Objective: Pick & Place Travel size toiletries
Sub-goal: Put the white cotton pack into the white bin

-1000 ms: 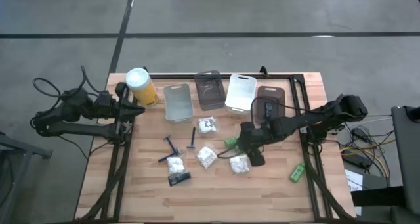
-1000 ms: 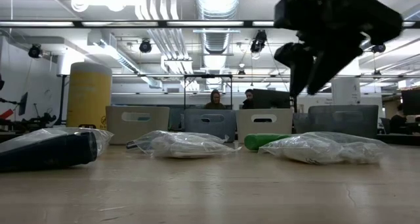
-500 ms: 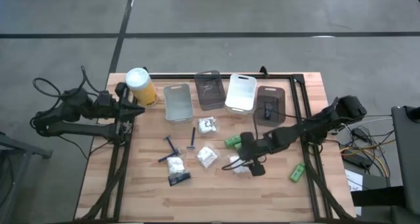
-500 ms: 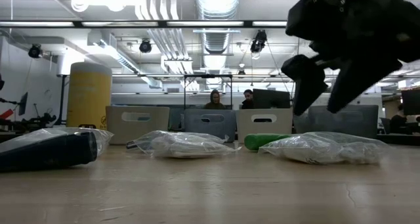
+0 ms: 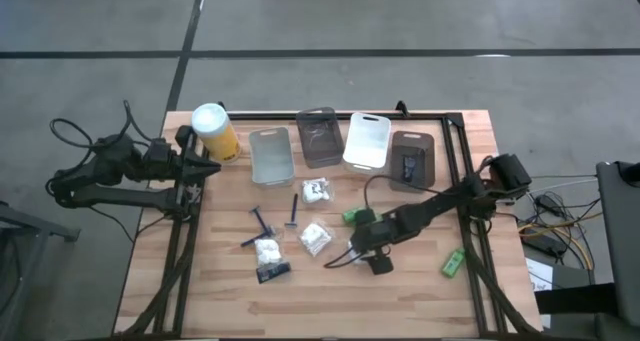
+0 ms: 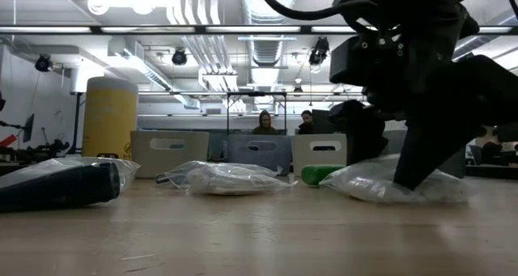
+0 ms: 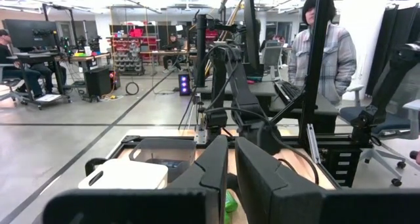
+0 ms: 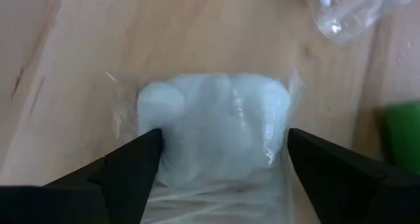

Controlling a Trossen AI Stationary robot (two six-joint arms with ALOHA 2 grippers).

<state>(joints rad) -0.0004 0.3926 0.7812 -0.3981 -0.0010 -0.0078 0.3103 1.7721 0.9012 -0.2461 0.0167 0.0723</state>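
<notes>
A: While the right claw (image 8: 220, 168) was down at the table, where did the packet (image 8: 213, 129) lie from it?

B: Straight ahead, between the fingers (image 8: 125, 168). Wrist view had one dark finger on each side of it, white and crinkly, flat on the wood. Packet's width ran across the gap, finger to finger.

A: Claw state?

B: Spread wide, nothing grasped. Fingers flanked the packet, close to its sides; contact I couldn't tell.

A: Which arm was nearer?

B: Right arm, clearly. High view showed it reaching low from the table's right edge toward the middle front, right claw (image 5: 372, 249) over the packet (image 5: 357, 247) there. Left claw (image 5: 205, 168) sat far off by the yellow canister (image 5: 215, 131), clenched, empty, waiting.

A: Anything crowding the grasp?

B: Green tube (image 8: 401, 135) just beside the packet on one side, another packet (image 8: 348, 7) farther ahead. Low view had the claw (image 6: 409, 146) planted over the packet (image 6: 380, 183), tips at the table.

A: Pose?

B: Wrist pitched down, fingers pointed at the wood, arm still well bent.

A: Next move, your guess?

B: Close across the packet's width. It's soft, so it will likely squash and could slip. Bins (image 5: 366, 141) stood at the back edge, close side by side.
</notes>
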